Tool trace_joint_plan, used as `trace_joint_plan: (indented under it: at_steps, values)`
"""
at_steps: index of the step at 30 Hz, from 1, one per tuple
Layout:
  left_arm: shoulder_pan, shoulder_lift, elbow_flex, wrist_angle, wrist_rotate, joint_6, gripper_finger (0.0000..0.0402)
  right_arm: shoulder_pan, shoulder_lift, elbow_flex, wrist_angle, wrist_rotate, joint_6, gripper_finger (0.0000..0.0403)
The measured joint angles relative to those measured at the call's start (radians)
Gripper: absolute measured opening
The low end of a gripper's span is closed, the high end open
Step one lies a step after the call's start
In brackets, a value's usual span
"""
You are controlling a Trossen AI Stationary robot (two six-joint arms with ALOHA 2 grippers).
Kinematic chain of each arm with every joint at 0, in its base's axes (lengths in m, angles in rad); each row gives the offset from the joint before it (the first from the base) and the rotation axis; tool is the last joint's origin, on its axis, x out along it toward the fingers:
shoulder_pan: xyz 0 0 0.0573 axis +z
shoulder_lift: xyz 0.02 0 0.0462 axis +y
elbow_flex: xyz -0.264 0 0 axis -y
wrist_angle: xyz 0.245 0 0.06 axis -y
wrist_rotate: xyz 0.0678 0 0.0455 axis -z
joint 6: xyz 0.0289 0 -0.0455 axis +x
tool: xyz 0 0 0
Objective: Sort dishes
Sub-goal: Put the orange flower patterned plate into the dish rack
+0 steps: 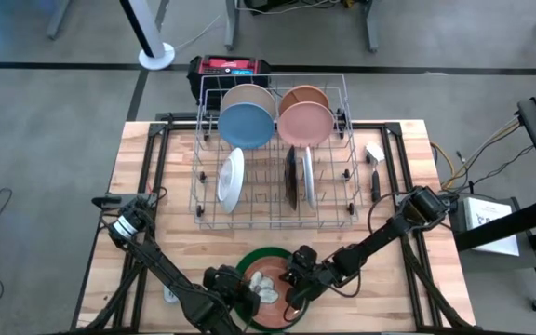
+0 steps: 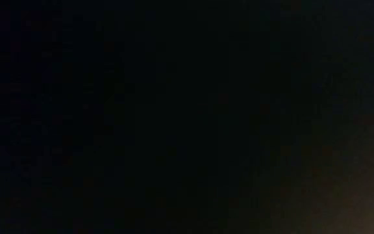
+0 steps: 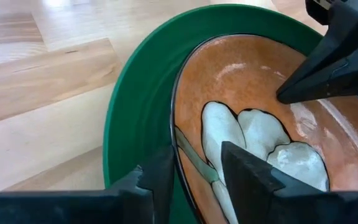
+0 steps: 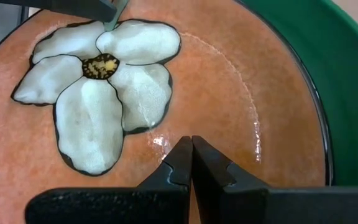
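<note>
Dishes are partly sorted already: a round glazed orange-brown plate painted with a white flower (image 4: 135,106) lies flat inside a large green plate (image 3: 138,106) at the near edge of the wooden slatted table (image 1: 138,177), between the two arms. The left gripper (image 3: 194,171) straddles the orange plate's rim, one finger outside over the green plate and the other inside on the flower's stem; its jaws stand a little apart around the rim, and whether they already pinch it I cannot tell. The right gripper (image 4: 191,155) rests tip-down on the orange glaze just beside the flower, its jaws pressed together on nothing, seemingly steadying the plate. Farther back, the silver wire dish rack (image 1: 273,154) holds the sorted dishes: a round blue plate (image 1: 247,126) with a tan plate (image 1: 249,95) behind it, a pink plate (image 1: 305,124) with a brown-orange plate (image 1: 303,96) behind that, and in the nearer row a white plate (image 1: 232,180) leaning on edge, a dark plate (image 1: 291,177) and a pale grey-white plate (image 1: 309,177) standing upright. By my reading six or seven dishes are racked and the two stacked plates remain; free slots show in the nearer row. A red and black box (image 1: 231,67) sits on the floor beyond the rack. The low camera shows only darkness.
</note>
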State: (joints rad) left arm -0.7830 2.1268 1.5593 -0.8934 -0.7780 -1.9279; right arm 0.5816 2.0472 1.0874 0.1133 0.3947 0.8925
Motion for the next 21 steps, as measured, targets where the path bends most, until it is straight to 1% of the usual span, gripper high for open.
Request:
trace_joint_plan:
  at_steps: [9, 15, 21]
  values:
    - [0.000, -0.001, 0.000, -0.017, 0.001, -0.019, 0.0077, -0.001, 0.001, 0.001, 0.006, 0.001, 0.000, 0.0000]
    - [0.001, -0.001, 0.000, -0.024, 0.001, -0.022, 0.0074, -0.002, -0.001, 0.002, 0.007, 0.002, -0.007, 0.0000]
    - [0.003, -0.001, 0.000, -0.036, -0.008, -0.027, 0.0074, -0.003, -0.030, 0.001, -0.004, -0.004, -0.051, 0.0000]
